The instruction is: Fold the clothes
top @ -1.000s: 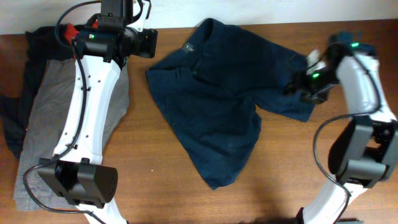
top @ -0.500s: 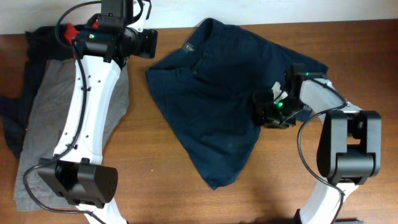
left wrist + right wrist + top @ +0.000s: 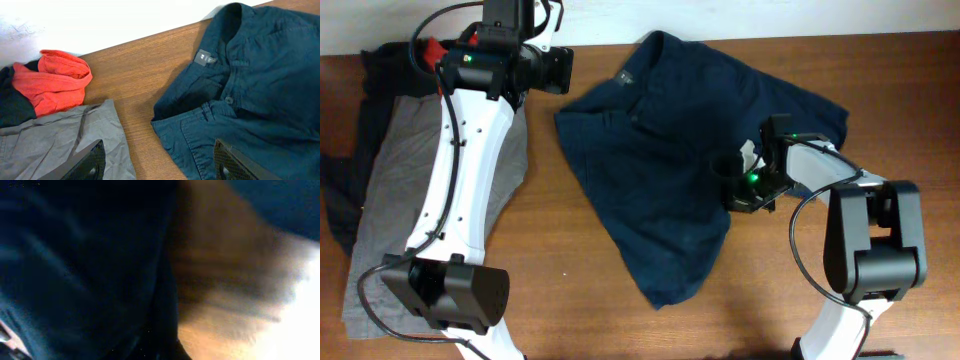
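A pair of dark blue shorts lies spread across the middle of the wooden table, waistband toward the back. Its label and button show in the left wrist view, on the shorts. My right gripper sits low at the shorts' right leg edge, shut on the fabric, which is bunched inward there. The right wrist view is blurred and mostly filled by the shorts' dark cloth; the fingers themselves do not show. My left gripper hangs open above the table near the waistband, holding nothing. From overhead, the left gripper is at the back left.
A grey garment lies along the left side of the table, with a dark one beside it. A crumpled red cloth sits at the back left corner. Bare wood runs along the front.
My right gripper has swept left from the shorts' right leg end toward the middle and shut. The left arm has not moved.
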